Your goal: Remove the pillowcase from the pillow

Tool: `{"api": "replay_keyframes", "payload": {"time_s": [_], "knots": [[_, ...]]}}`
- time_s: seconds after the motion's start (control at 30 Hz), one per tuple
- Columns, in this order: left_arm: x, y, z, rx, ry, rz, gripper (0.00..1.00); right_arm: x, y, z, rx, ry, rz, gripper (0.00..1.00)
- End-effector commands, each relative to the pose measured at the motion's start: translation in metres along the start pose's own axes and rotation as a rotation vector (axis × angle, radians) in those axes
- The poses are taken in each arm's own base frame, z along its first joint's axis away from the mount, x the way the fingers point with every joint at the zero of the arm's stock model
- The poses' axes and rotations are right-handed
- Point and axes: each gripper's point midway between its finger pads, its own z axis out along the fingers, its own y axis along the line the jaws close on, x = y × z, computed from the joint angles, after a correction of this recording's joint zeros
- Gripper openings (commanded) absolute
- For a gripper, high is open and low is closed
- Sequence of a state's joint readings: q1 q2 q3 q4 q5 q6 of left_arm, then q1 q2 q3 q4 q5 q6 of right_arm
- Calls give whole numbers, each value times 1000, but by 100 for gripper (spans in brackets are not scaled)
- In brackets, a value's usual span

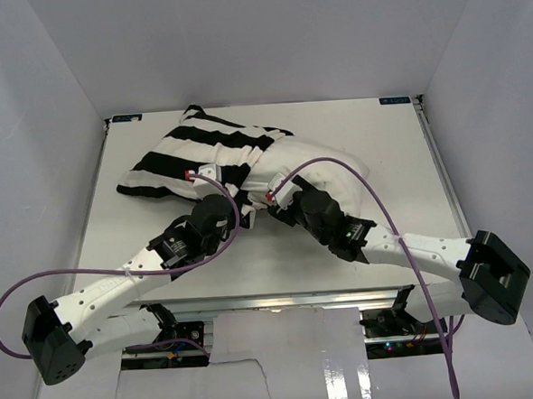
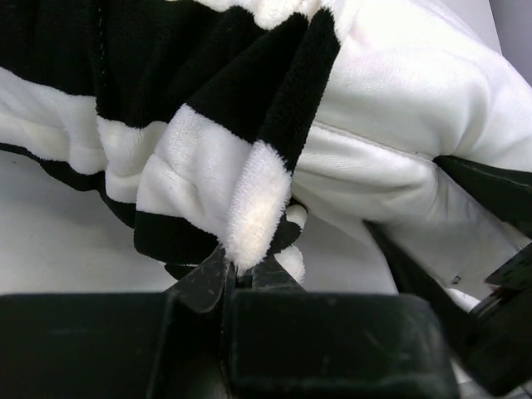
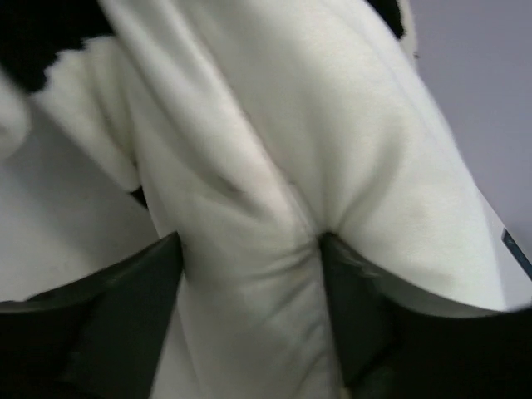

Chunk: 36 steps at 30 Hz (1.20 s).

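Observation:
The off-white pillow (image 1: 323, 164) lies at the table's middle, its right half bare. The black-and-white striped pillowcase (image 1: 196, 154) covers its left half, bunched up. My left gripper (image 1: 233, 199) is shut on a fold of the pillowcase's edge (image 2: 258, 208), the fluffy fabric pinched between its fingers. My right gripper (image 1: 280, 201) is closing on a thick bunch of the pillow (image 3: 249, 266) at its near edge, the fingers (image 3: 141, 291) dug into the fabric on both sides. The pillow also shows in the left wrist view (image 2: 399, 108).
The white table (image 1: 270, 262) is walled by grey panels on the left, right and back. Purple cables (image 1: 355, 171) loop over both arms. The table's near metal edge (image 1: 282, 300) runs between the arm bases.

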<state>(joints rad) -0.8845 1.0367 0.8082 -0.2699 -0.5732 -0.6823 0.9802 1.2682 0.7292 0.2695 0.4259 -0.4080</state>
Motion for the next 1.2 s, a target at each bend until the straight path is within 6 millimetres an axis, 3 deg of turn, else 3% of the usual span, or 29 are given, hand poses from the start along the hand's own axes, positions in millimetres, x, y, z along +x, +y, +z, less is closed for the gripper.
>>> {"api": "replay_keyframes", "payload": {"time_s": [0.0,0.03,0.13,0.17,0.23,0.27,0.33,0.37,0.43,0.47,0.57,0.67,0.7,0.73,0.77,0.8,0.83,0.87,1.0,1.17], "knots": [[-34,-3,-11,9,-100,-79,0,-9,-47,5,262,-18,30,65],[-36,-2,-12,5,-107,-79,0,-7,-51,4,290,-9,40,57],[-49,6,-15,-47,-148,-58,0,0,-75,-6,395,14,98,20],[-53,15,-16,-94,-163,-44,0,2,-90,-18,445,5,130,8],[-64,22,-17,-140,-171,-6,0,-1,-107,-36,484,-41,182,8],[-69,26,-19,-160,-179,0,0,-5,-127,-57,529,-90,223,8],[-90,35,-26,-206,-218,2,0,-8,-147,-79,581,-126,265,8],[-100,41,-28,-227,-240,-5,0,-14,-169,-101,647,-163,318,8],[-120,44,-35,-229,-274,-5,0,-10,-183,-118,698,-143,353,8],[-127,46,-36,-233,-277,-5,0,-19,-190,-128,698,-183,382,8],[-146,41,-35,-198,-257,10,0,-30,-190,-134,658,-216,393,8],[-141,-1,-33,9,-166,79,29,-33,-183,-125,610,-203,381,8],[-137,-11,-34,63,-138,87,45,-41,-185,-124,599,-216,387,8],[-127,-22,-35,129,-84,98,66,-38,-181,-117,580,-187,385,8],[-122,-24,-37,145,-61,85,78,-39,-182,-115,583,-174,391,8],[-113,-21,-38,147,-35,86,84,-48,-188,-116,594,-182,421,8],[-106,-16,-39,141,-20,87,90,-39,-187,-109,600,-117,412,8],[-91,-6,-42,126,1,83,91,-38,-189,-107,601,-99,425,8],[-69,31,-50,31,4,87,94,-43,-207,-99,599,-67,418,8],[-64,67,-50,-158,16,120,96,-50,-223,-99,546,-78,452,8]]}}
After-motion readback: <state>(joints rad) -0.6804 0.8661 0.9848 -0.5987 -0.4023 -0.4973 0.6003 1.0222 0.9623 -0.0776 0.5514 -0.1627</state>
